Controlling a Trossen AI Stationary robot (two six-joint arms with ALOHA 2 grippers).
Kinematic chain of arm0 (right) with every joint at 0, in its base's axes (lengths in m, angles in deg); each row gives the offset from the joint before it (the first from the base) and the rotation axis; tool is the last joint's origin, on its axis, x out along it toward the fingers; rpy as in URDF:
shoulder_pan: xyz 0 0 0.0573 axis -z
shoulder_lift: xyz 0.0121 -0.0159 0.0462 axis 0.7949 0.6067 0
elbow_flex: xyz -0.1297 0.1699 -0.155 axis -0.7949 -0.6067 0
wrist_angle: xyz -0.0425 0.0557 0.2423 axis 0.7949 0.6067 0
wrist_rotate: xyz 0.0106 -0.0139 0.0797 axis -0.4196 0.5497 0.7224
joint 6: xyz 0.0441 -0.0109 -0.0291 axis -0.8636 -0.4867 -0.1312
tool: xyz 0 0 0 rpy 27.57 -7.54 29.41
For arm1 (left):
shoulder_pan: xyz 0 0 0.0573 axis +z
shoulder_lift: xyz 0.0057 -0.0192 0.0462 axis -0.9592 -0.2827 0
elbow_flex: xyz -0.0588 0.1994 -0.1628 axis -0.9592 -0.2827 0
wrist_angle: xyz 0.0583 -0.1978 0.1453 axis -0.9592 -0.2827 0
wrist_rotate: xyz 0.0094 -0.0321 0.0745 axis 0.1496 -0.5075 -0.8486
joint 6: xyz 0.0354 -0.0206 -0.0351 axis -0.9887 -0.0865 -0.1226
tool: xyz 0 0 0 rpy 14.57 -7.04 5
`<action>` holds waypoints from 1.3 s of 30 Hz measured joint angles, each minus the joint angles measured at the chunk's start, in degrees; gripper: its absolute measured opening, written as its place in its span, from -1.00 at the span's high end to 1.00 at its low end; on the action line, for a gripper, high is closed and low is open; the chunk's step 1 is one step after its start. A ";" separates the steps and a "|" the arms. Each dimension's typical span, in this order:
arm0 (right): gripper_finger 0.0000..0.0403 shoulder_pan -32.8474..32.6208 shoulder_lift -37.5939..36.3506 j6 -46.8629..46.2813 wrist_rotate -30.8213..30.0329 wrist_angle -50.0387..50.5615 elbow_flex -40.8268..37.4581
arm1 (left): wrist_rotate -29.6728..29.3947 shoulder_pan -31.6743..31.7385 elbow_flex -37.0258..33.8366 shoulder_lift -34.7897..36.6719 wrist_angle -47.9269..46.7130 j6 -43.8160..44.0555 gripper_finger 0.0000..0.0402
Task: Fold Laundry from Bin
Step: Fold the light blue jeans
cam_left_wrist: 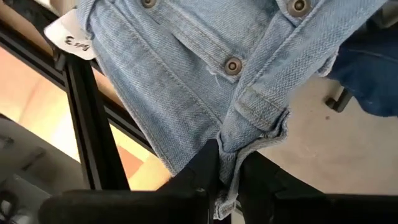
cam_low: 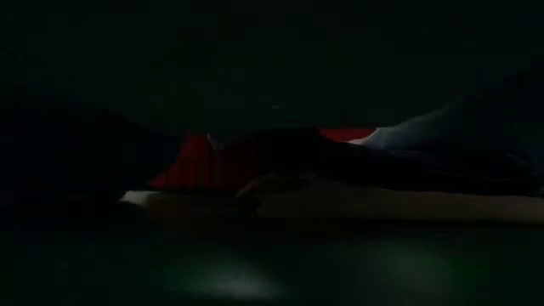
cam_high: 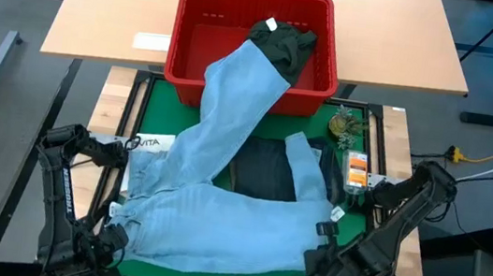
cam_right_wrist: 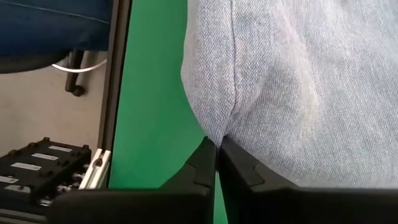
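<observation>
Both grippers, left [cam_high: 112,237] and right [cam_high: 324,258], pinched the light blue jeans [cam_high: 218,212] along the frame's bottom edge, spreading them for folding.

A: What finish did the two arms carry?
B: Both the left arm [cam_high: 59,192] and the right arm [cam_high: 404,217] were matte black, built of angular links with open brackets.
A: And each pincer?
B: The left pincer [cam_left_wrist: 225,186] and the right pincer [cam_right_wrist: 217,163] each had two flat black fingers [cam_right_wrist: 200,167] with bevelled, stepped inner edges.
</observation>
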State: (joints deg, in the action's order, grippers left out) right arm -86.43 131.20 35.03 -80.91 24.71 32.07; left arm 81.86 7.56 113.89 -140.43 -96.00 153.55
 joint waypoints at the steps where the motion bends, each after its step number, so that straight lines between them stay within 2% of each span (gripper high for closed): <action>1: 0.91 0.00 0.46 -0.02 0.02 -0.04 0.00 | 0.04 0.00 0.00 0.00 0.04 0.87 0.76; 8: 0.80 0.04 1.42 0.20 1.63 -0.02 0.00 | 0.42 0.00 0.02 0.00 0.85 6.16 0.61; 17: 0.29 0.05 1.43 0.45 1.33 0.04 0.00 | 0.83 0.33 0.09 0.00 1.96 6.16 0.25; 21: 0.15 1.07 1.42 4.89 2.46 1.12 0.00 | 1.65 0.37 0.09 0.00 3.39 5.83 0.16; 25: 0.11 3.58 1.42 10.00 2.99 4.56 0.00 | 4.20 0.36 0.09 0.02 3.45 3.97 0.16; 27: 0.11 5.26 1.42 11.89 2.67 7.27 -0.02 | 1.22 0.28 0.09 0.02 3.62 2.93 0.17; 29: 0.11 6.97 1.20 13.39 0.77 10.22 -0.04 | -4.79 0.35 0.09 0.02 3.68 1.58 0.19; 34: 0.11 11.78 -0.38 16.54 -12.35 13.91 -0.07 | -21.40 1.29 0.09 0.02 3.68 -0.15 0.21; 36: 0.11 14.49 -1.46 16.83 -16.24 13.94 -0.07 | -24.86 2.27 0.07 0.01 3.72 -1.81 0.21; 39: 0.11 20.21 -3.14 17.93 -17.06 13.82 -0.07 | -26.03 4.47 0.07 -0.28 3.79 -5.80 0.21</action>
State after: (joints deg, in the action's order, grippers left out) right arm -66.21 128.06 52.96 -97.96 38.52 32.00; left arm 55.83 12.03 113.96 -140.71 -92.21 147.75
